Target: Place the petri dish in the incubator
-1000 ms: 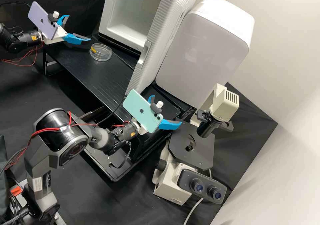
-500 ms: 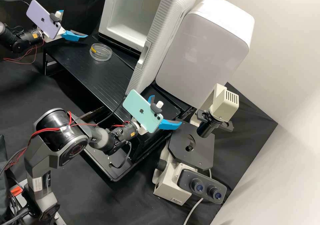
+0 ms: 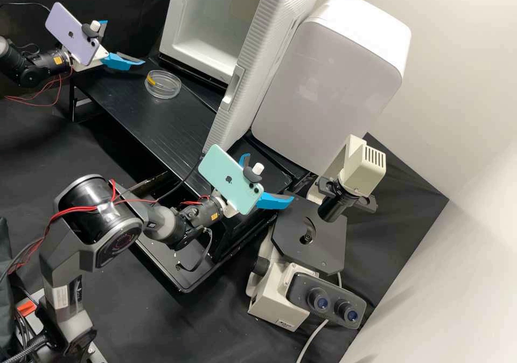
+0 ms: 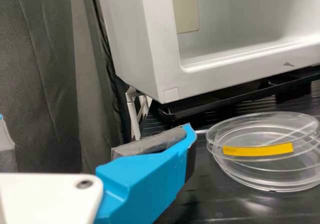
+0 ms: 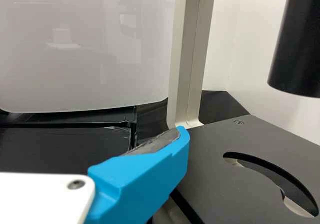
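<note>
A clear petri dish (image 3: 162, 83) with a yellow label lies on the black shelf (image 3: 161, 126), just in front of the white incubator (image 3: 207, 26), whose door (image 3: 264, 56) is swung open. My left gripper (image 3: 121, 44) hangs open and empty a short way to the left of the dish. In the left wrist view the petri dish (image 4: 265, 149) lies just past one blue finger (image 4: 155, 169), below the incubator's open front (image 4: 150, 49). My right gripper (image 3: 269, 179) is open and empty near the front, over the microscope's black stage (image 5: 240, 154), far from the dish.
A white microscope (image 3: 307, 255) stands at the front right, its lamp housing (image 3: 362, 163) beside the closed white box. The shelf's left end drops onto black cloth (image 3: 48, 137). Red wires (image 3: 32, 93) hang under the left arm.
The left gripper drew back slightly up and left, then returned to nearly where it was. The dish and the right arm have not moved.
</note>
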`<state>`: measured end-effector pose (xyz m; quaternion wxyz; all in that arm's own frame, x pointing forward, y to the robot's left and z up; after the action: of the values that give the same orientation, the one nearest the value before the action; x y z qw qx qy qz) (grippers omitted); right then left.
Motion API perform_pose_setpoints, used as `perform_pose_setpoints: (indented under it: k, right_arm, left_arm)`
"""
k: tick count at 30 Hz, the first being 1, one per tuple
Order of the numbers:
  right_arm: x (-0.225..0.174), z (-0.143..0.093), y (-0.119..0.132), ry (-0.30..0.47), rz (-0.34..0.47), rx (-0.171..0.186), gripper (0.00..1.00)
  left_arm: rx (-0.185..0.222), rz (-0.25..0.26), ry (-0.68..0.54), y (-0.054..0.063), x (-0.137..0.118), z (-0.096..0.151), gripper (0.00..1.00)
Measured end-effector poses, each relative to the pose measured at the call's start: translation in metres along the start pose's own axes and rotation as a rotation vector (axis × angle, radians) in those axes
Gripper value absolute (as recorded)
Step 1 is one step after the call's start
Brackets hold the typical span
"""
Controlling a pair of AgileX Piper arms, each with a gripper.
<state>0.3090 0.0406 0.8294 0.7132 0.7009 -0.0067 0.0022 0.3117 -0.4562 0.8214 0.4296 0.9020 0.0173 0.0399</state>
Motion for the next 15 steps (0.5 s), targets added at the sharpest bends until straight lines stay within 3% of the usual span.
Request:
perform_pose_setpoints:
  k: [9,15]
  right_arm:
    - [0.000,0.000,0.000,0.000,0.000,0.000,1.00]
    - [0.000,0.000,0.000,0.000,0.000,0.000,1.00]
  left_arm:
    - [-0.055,-0.010,-0.006,0.009,-0.014,-0.003,1.00]
    - [-0.141,0.035,0.015,0.027,-0.032,-0.017,1.00]
